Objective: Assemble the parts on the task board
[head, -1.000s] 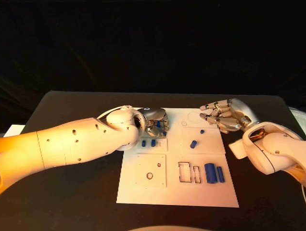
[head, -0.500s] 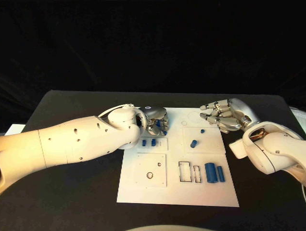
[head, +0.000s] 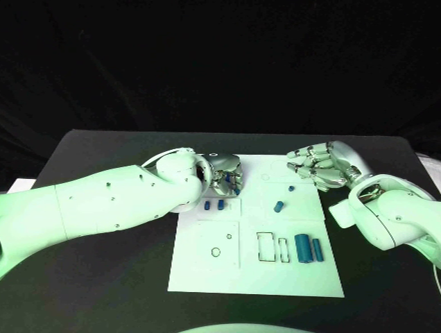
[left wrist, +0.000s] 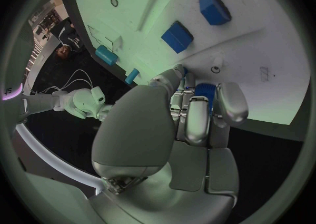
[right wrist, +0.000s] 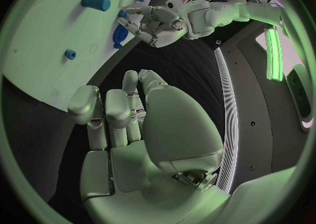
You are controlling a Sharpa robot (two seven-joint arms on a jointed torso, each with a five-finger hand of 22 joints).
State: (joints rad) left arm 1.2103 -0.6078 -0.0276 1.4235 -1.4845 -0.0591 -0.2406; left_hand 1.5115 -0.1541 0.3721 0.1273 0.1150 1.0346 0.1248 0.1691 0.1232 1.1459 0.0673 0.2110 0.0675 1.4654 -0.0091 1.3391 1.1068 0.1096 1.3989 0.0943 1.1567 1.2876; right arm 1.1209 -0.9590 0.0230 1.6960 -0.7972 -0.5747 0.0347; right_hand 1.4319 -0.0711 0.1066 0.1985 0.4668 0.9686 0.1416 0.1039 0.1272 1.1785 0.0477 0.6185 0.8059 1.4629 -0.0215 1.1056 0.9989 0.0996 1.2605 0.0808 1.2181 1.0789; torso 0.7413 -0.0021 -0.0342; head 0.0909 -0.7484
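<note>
The left hand [head: 224,177] pinches a blue part [left wrist: 204,91] over the task board's [head: 250,277] far left corner, likely to seat it; the right hand [head: 320,166] hovers nearby, fingers curled, holding nothing.

A black table [head: 100,166] carried the white task board [head: 250,274] at its middle, with a pale sheet [head: 21,186] at its left edge.

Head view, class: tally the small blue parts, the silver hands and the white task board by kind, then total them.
Small blue parts: 7, one pinched by the left hand
Silver many-fingered hands: 2, counting the right hand
White task board: 1
Total: 10
</note>
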